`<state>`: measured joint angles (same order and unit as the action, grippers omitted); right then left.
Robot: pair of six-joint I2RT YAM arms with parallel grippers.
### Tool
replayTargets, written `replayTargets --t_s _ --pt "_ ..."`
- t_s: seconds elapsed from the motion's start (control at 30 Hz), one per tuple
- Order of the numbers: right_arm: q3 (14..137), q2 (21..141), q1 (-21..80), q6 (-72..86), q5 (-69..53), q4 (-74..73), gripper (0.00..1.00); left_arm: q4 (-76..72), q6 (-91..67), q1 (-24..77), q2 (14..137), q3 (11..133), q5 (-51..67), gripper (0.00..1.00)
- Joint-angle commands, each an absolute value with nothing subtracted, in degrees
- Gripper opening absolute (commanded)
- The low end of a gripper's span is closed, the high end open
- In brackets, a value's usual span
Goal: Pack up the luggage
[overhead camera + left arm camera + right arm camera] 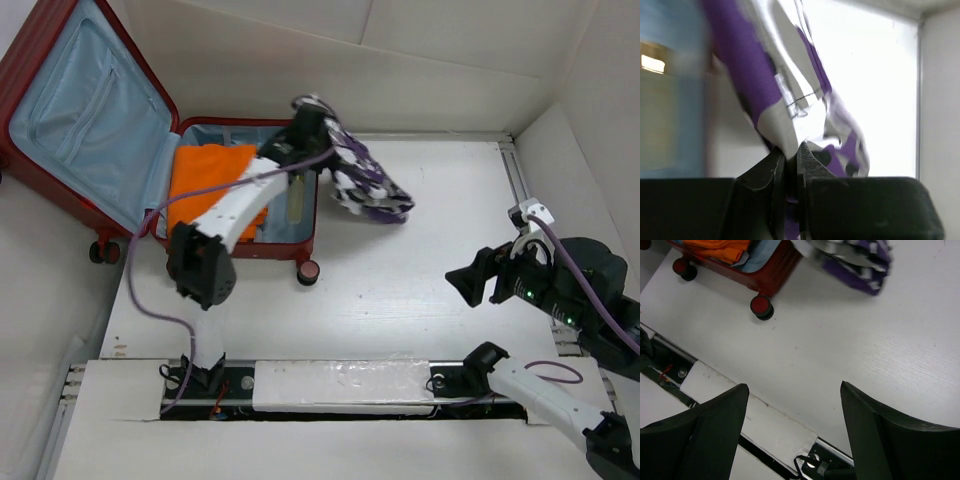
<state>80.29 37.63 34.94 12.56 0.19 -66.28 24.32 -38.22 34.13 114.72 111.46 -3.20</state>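
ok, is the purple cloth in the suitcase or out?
Out. The cloth hangs from the left gripper, which is shut on it, beside the suitcase's right rim, over the table.

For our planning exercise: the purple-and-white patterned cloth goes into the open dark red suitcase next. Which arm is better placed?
Left. The left gripper is shut on the purple-and-white patterned cloth, just beside the dark red suitcase. The right gripper is open, empty, far away.
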Motion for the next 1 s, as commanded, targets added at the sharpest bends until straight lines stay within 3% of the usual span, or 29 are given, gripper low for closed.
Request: replayTargets --t_s 0.0,0.27,0.63,0.67,0.77,0.8,0.9,0.97 --pt "80.9 38.5 34.7 11.9 1.1 -62.4 0.80 24.3 -29.1 22.5 101.3 107.2 0.3 0.00" --pt "84.2 41.0 34.7 12.4 2.9 -61.9 0.80 24.4 -23.5 -4.4 99.8 98.0 9.6 0.00" --pt "84.2 42.2 34.7 15.9 3.4 -64.2 0.79 28.9 -19.1 -11.5 109.6 106.3 4.3 0.00" --pt "84.2 42.2 34.7 15.9 3.4 -64.2 0.79 28.9 -19.8 -11.5 109.6 106.3 6.4 0.19" --pt "81.4 41.6 34.7 15.9 3.4 -63.3 0.80 26.3 -21.8 -11.4 103.6 102.2 7.6 0.46" --pt "80.5 41.6 34.7 15.9 3.4 -63.3 0.80 24.3 -24.0 -11.4 101.1 100.9 7.1 0.59" --pt "77.4 41.6 34.7 15.4 1.0 -60.5 0.80 22.7 -27.9 -10.1 89.5 96.2 4.3 0.69" --pt "75.1 41.6 34.7 14.9 -1.8 -58.9 0.80 22.1 -32.1 -9.3 80.7 93.8 0.3 0.70"
